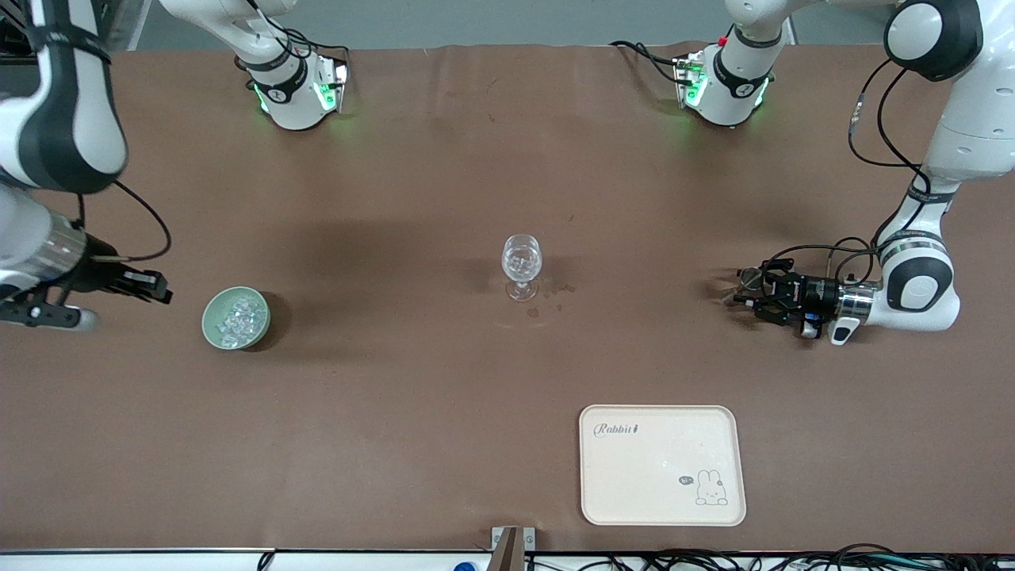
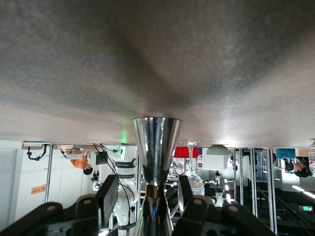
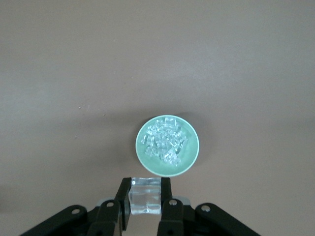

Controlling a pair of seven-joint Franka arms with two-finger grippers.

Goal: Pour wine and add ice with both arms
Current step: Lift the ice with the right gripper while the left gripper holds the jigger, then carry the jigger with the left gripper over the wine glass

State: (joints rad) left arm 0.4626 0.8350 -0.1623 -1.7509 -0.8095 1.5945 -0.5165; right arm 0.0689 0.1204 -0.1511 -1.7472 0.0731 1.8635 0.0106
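Note:
The ice fills a pale green bowl toward the right arm's end of the table. My right gripper hangs beside that bowl, shut on one clear ice cube. The bowl and its ice also show in the right wrist view, past the right gripper. A stemmed wine glass stands mid-table with clear glints inside. My left gripper waits low over the table at the left arm's end, pointing at the glass. A shiny metal cone cup sticks out of the left gripper.
A cream rabbit tray lies nearer the front camera than the glass, toward the left arm's end. Small dark spots mark the brown table beside the glass foot. The two arm bases stand along the table's farthest edge.

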